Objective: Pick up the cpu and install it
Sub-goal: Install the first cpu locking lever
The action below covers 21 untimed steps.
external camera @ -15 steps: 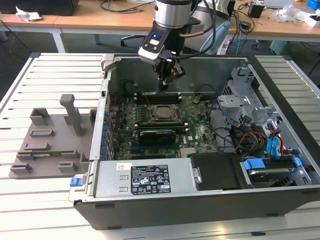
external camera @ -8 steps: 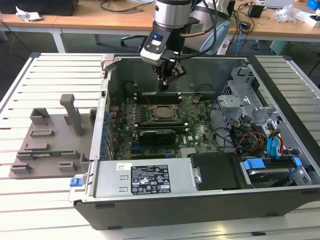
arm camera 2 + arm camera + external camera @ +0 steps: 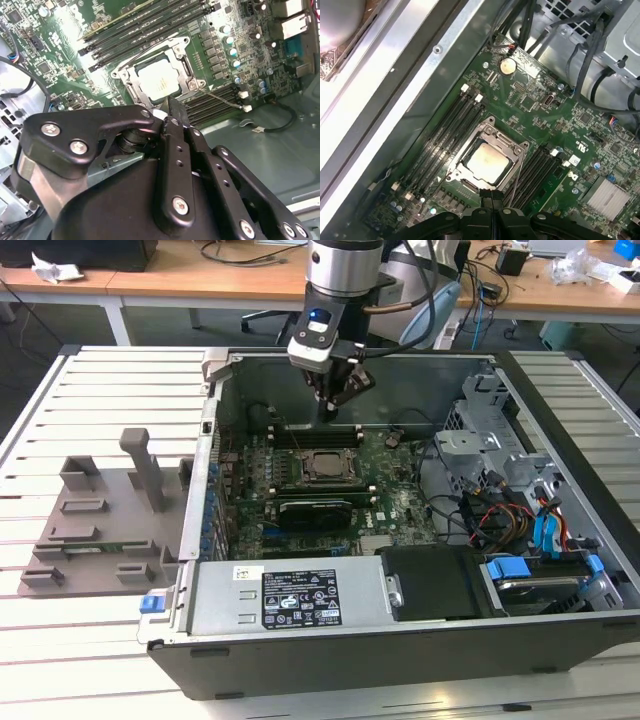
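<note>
In the exterior view the flat silvery-grey square cpu (image 3: 322, 464) lies at six o'clock from the black fingers (image 3: 333, 400), closed together, empty.

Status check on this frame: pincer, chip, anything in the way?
Pincer shut, empty, hovering inside the computer case above the chip. Chip lying flat in its socket on the green board. Nothing between them.

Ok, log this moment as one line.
tool: shut, empty, above cpu | cpu: lying in socket frame on motherboard | computer case: open
</note>
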Tool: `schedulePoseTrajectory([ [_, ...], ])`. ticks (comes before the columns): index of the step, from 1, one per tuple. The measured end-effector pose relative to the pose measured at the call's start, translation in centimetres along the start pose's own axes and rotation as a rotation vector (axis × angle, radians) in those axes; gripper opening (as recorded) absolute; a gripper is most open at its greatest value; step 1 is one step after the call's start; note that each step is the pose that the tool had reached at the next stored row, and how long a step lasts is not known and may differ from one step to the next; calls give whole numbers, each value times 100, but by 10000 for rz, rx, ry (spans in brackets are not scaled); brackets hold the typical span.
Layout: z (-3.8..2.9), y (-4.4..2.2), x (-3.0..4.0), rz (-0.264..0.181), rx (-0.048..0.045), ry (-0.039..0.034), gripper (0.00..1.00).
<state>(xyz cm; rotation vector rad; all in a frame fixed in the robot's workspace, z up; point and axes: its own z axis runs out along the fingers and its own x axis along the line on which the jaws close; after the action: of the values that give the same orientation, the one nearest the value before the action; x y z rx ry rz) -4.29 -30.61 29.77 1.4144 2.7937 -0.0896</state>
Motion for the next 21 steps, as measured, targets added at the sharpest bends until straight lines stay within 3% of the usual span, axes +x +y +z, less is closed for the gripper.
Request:
schedulePoseTrajectory([
  [21,0,0,0,-1222,-41,-58,11],
])
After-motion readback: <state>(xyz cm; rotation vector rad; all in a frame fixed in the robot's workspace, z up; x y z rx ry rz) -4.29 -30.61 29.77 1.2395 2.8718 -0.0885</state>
